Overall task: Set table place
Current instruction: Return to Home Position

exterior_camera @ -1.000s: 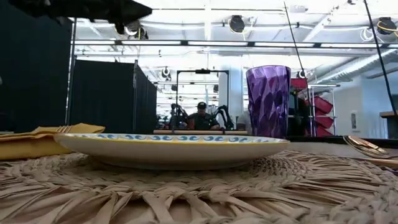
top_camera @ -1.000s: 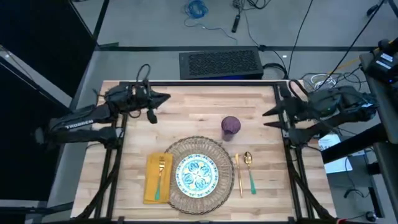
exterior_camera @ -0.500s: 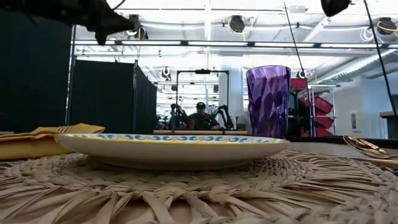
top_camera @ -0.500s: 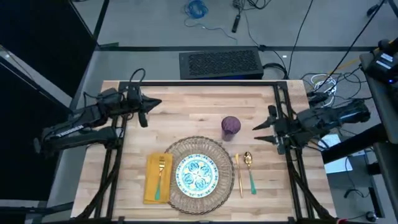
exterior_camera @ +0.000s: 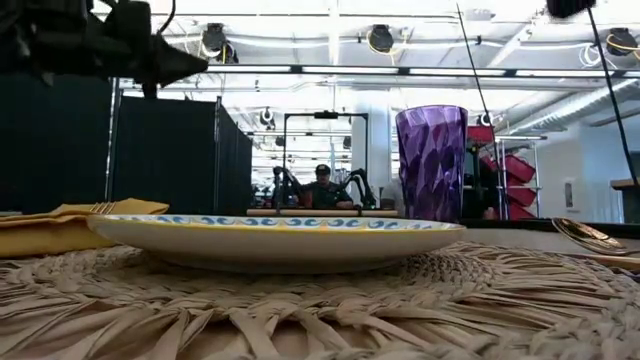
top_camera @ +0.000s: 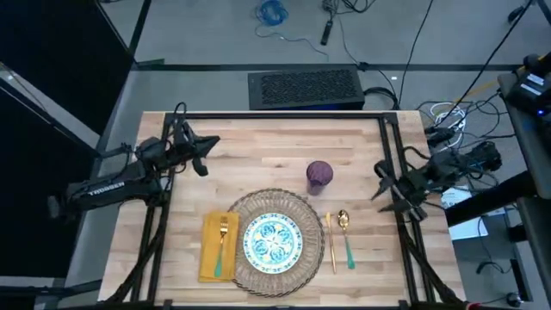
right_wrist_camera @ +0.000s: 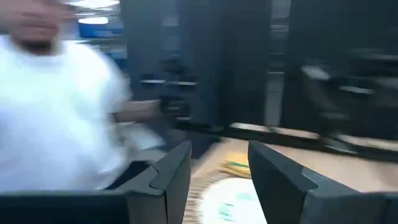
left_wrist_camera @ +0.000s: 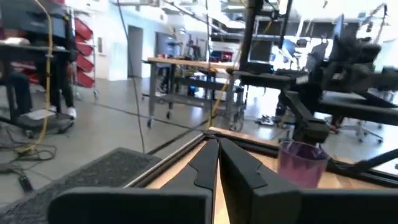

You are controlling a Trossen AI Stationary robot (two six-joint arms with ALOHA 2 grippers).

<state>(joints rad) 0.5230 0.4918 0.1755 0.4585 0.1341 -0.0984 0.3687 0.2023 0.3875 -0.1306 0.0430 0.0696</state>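
As only the wrist views reveal, left gripper [left_wrist_camera: 215, 144] has jaws shut, right gripper [right_wrist_camera: 219, 150] jaws apart, both empty.

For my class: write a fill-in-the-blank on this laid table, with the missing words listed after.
The small white teal-patterned plate lies on the round woven wicker ____.
The gold teal-handled fork lies on the yellow cloth ____.
The purple faceted cup stands ____, not tipped, on the light wooden table.
The right gripper is ____, not shut.
Missing words: mat, napkin, upright, open.
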